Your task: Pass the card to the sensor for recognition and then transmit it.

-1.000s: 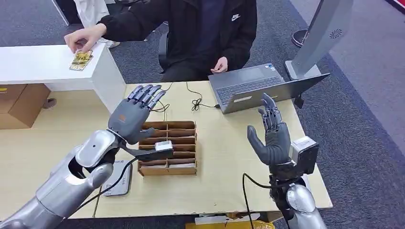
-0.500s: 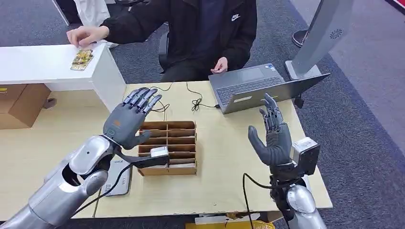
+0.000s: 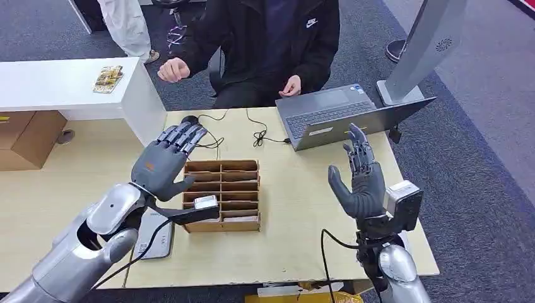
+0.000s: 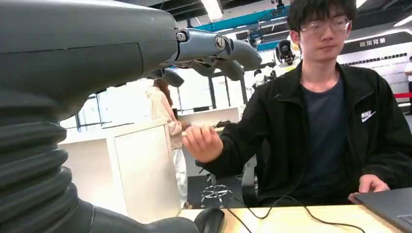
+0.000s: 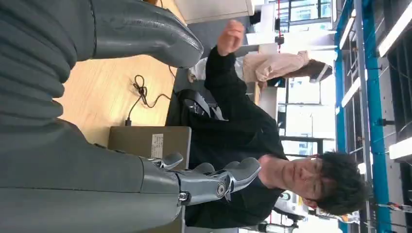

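Observation:
The card (image 3: 108,78), a small yellow-patterned one, lies flat on the white counter (image 3: 57,88) at the far left, with nobody touching it. My left hand (image 3: 163,165) is open with fingers spread, hovering at the left end of the brown divided box (image 3: 236,167); it holds nothing. Its fingers (image 4: 214,46) reach toward the seated person. A flat grey reader (image 3: 158,238) lies on the table, partly hidden under my left forearm. My right hand (image 3: 358,183) stands upright and open over the table's right side, empty, and its fingers (image 5: 214,182) point toward the laptop.
A person in a black jacket sits across the table, one fist (image 3: 173,68) raised near the counter's corner, the other hand by the open laptop (image 3: 328,117). A mouse (image 3: 189,120) and a black cable (image 3: 258,136) lie behind the box. A grey stand (image 3: 423,50) rises at the far right.
The person let go of the card on the counter and drew that hand back toward their body. My left hand came back and down toward me. The right hand stayed put.

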